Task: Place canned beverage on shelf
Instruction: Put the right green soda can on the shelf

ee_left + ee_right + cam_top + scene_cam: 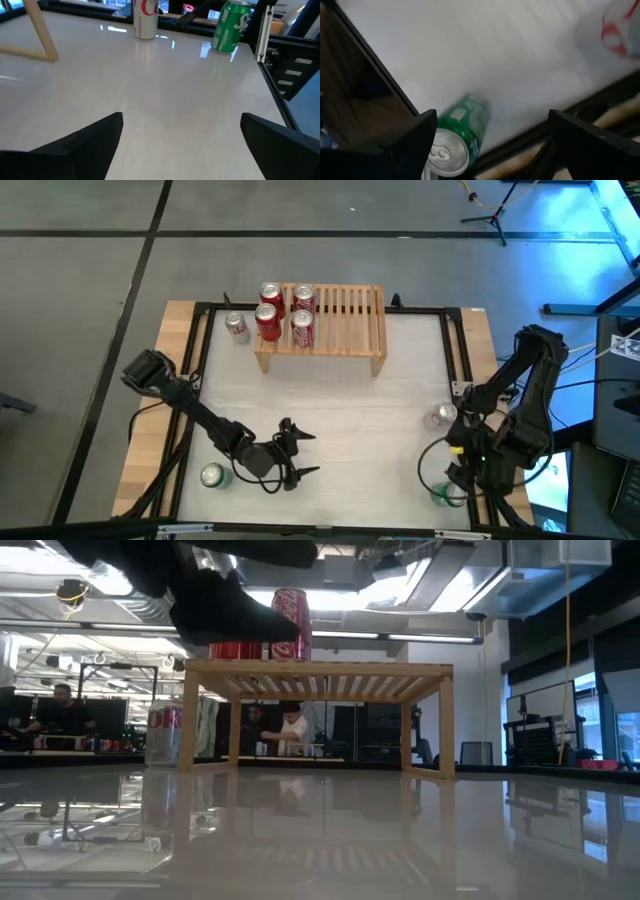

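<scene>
The pale wooden shelf (pixel 340 320) stands at the table's far middle, with several red cans (pixel 270 320) upright on the left part of its slatted top. It also shows in the low view (pixel 330 670). Another can (pixel 236 327) stands on the table left of the shelf. My left gripper (pixel 312 454) is open and empty, well above the near middle of the table. My right gripper (pixel 492 120) is open above a green can (pixel 462 137) that stands at the near right corner (pixel 443 496); the can is close to one finger. A silver and red can (pixel 443 416) stands farther back on the right.
A second green can (pixel 211 475) stands near the left arm at the near left. A black frame (pixel 455 350) rims the white table top. The shelf's right half is bare slats (pixel 360 315). People sit in the room beyond the table (pixel 290 725).
</scene>
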Motion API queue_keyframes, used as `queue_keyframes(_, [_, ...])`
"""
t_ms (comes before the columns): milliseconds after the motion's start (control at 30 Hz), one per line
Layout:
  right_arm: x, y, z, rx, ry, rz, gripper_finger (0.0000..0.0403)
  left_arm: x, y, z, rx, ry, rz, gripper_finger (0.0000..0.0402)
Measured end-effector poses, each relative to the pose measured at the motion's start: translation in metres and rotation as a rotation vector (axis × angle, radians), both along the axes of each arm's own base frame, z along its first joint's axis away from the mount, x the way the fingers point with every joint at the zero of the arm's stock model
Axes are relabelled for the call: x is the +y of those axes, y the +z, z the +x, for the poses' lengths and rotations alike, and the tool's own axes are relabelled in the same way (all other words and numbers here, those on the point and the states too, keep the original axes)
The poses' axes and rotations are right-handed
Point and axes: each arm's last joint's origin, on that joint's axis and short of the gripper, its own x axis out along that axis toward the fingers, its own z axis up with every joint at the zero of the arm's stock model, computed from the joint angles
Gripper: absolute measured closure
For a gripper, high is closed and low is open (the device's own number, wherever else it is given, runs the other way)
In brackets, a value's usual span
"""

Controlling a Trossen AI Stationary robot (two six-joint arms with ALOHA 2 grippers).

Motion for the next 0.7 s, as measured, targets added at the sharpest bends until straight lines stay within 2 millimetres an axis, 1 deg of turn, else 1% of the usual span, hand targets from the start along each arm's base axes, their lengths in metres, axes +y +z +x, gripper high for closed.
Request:
queue_keyframes(167, [0.018,-0.011,-0.007,0.067,-0.009,-0.002,0.0029,-0.003,-0.007,0.004,0.011,0.004,-0.042,0.0007])
queue_keyframes(367, [0.041,-0.02,-0.012,0.07,-0.007,0.052,0.0029,-0.004,-0.007,0.005,0.014,-0.006,-0.065,0.0007])
queue_keyframes(700, [0.057,-0.035,-0.008,0.08,-0.008,0.027,0.0029,0.001,-0.007,0.008,0.015,0.005,-0.051,0.0007])
